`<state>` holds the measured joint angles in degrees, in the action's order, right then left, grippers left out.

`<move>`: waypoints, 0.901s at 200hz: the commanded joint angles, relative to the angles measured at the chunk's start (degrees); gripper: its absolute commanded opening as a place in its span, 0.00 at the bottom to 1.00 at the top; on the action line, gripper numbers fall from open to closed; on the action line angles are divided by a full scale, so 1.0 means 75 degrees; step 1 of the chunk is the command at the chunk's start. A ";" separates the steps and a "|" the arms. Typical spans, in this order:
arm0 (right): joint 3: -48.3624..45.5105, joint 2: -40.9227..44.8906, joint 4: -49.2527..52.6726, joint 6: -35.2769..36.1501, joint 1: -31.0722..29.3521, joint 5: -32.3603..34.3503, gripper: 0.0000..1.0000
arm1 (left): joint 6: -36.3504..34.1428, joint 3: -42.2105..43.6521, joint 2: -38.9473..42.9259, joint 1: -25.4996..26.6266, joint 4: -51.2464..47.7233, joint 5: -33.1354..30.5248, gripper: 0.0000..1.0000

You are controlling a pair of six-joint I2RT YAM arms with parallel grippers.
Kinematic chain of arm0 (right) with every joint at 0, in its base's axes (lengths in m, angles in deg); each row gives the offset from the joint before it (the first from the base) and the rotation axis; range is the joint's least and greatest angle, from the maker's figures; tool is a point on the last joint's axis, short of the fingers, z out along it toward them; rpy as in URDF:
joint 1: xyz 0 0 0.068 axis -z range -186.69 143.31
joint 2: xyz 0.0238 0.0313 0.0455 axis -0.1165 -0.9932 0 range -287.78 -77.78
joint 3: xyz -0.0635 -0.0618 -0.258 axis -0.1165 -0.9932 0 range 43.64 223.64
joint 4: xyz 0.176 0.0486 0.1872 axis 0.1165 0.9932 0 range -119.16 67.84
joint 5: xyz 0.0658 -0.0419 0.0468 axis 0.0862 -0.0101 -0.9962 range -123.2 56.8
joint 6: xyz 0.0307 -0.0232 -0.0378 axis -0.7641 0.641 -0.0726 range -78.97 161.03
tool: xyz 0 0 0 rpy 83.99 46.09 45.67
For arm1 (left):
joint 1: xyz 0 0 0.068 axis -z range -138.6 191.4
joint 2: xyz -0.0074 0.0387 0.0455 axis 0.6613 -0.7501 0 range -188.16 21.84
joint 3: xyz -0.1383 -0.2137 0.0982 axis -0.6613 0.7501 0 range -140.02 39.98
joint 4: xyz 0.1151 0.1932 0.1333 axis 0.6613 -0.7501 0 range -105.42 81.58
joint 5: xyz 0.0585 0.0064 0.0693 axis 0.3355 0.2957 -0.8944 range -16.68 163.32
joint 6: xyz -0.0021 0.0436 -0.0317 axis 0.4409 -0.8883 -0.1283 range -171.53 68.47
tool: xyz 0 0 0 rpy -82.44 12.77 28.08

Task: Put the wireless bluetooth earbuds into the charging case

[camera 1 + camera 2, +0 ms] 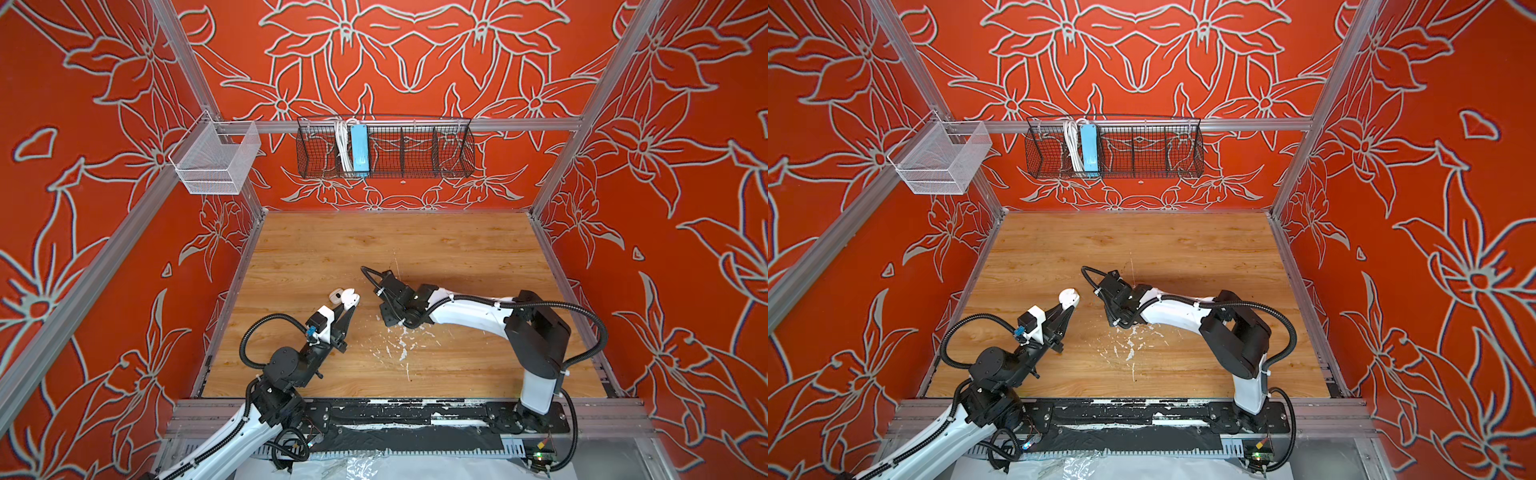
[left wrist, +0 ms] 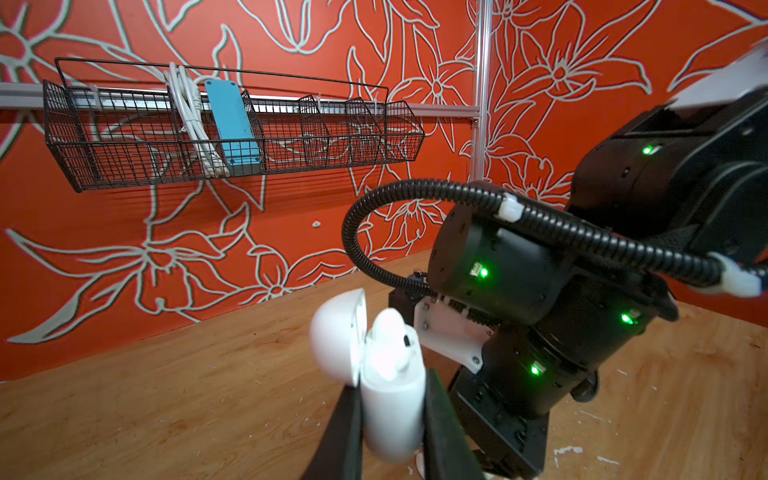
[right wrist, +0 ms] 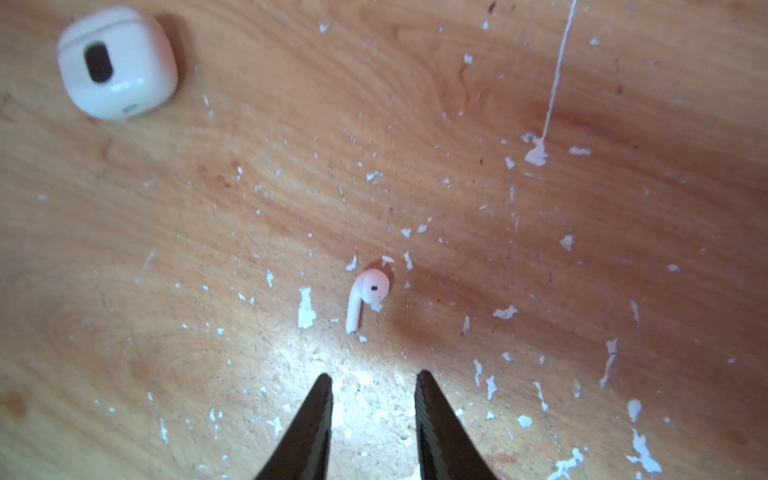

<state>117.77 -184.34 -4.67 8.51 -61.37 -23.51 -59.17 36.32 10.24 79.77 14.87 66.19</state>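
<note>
Right wrist view: right jaws part-open, empty, pointing down near earbud (image 3: 365, 297); left jaws clamp charging case (image 2: 392, 399).

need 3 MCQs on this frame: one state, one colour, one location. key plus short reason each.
1. The lid of the charging case in the left claw is: A) open B) shut C) missing
2. The box in the black wire basket is: A) green B) blue C) yellow
3. The loose earbud lies: A) in the wire basket B) in the left claw C) on the table ahead of the right claw

Key: 1 A, the lid is hinged back from the body. 2 B, it shows light blue in both top views. 3 C, the right wrist view shows it on the wood beyond the open claw.
</note>
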 commanded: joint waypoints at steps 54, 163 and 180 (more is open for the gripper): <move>0.1625 -0.1200 0.1147 0.0177 0.0139 0.0161 0.50 | 0.0045 0.0031 0.0141 0.0029 0.0047 -0.0115 0.00; 0.2103 -0.1825 0.1556 0.0246 0.0153 0.0092 0.49 | 0.0058 0.0043 0.0128 0.0029 0.0065 -0.0138 0.00; 0.2222 -0.1951 0.1592 0.0256 0.0153 0.0050 0.48 | 0.0056 0.0043 0.0128 0.0029 0.0071 -0.0144 0.00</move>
<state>132.30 -197.06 5.23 10.42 -60.27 -23.18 -59.08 36.32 10.70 79.77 14.34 65.53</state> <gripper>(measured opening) 0.482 0.204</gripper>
